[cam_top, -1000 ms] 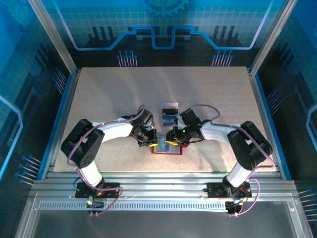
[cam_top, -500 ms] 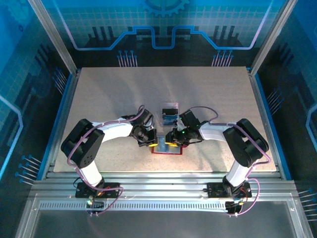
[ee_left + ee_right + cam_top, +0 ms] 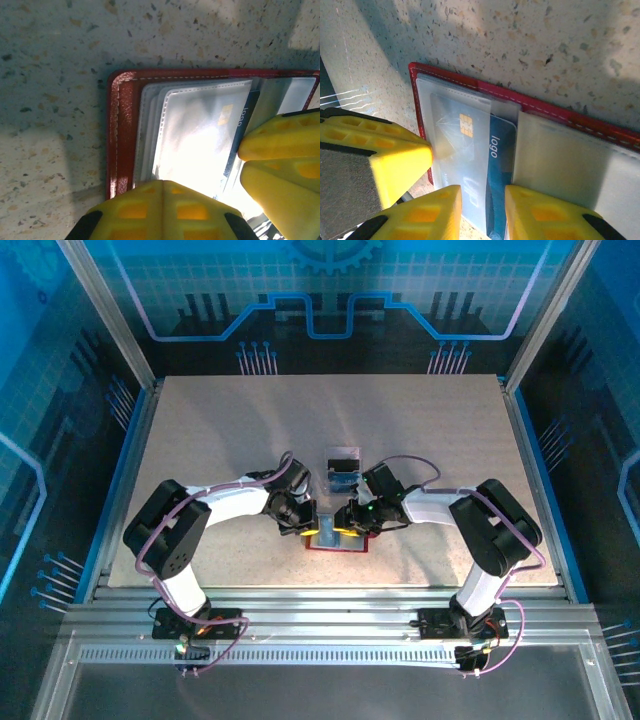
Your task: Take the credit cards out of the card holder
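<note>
Red card holder (image 3: 336,539): open flat, near centre of table (image 3: 200,440), unmoved
Left gripper (image 3: 162,192): shut, pressing pockets' left side
Right gripper (image 3: 482,200): partly open, straddling blue credit card (image 3: 501,150); grip unclear
Change: right arm edged left; card still pocketed, pull-out not begun

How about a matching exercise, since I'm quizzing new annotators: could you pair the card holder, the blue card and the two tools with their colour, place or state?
Things:
1. card holder
2. blue card
3. left tool
4. right tool

Descriptions:
A. fingers apart, down over the holder
B. red, lying open on the table
C. fingers closed together
D. tucked in a clear pocket

Pairs: 1-B, 2-D, 3-C, 4-A
</note>
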`<state>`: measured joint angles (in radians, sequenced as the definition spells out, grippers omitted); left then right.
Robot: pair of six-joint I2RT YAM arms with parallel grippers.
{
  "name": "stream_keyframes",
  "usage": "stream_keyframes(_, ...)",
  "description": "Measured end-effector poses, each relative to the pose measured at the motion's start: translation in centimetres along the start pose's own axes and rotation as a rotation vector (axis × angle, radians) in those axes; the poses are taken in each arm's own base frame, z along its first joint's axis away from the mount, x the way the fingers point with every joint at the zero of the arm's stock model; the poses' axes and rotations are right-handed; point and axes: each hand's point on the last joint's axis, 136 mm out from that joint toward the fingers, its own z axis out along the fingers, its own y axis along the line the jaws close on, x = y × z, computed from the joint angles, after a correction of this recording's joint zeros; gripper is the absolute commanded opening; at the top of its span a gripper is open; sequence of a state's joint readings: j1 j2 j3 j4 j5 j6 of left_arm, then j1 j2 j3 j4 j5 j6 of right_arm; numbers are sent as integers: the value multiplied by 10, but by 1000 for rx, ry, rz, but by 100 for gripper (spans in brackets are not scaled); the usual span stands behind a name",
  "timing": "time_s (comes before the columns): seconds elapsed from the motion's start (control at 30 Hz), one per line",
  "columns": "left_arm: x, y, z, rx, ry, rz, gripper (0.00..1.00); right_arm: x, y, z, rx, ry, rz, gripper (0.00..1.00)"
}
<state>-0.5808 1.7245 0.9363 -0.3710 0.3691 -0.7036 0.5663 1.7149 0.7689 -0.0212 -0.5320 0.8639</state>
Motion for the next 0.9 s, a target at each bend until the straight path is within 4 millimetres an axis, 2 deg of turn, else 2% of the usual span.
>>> stream_keyframes(0.23, 2, -5, 0, 0, 5, 13, 4, 1, 0, -1, -1, -2, 2, 30)
stream_keyframes(0.47, 3, 2, 2, -37, 1, 11, 4, 1, 0, -1, -1, -1, 6, 30)
stream_keyframes(0.9, 2, 3, 3, -41, 3, 12, 3, 2, -1, -1, 0, -1, 7, 30)
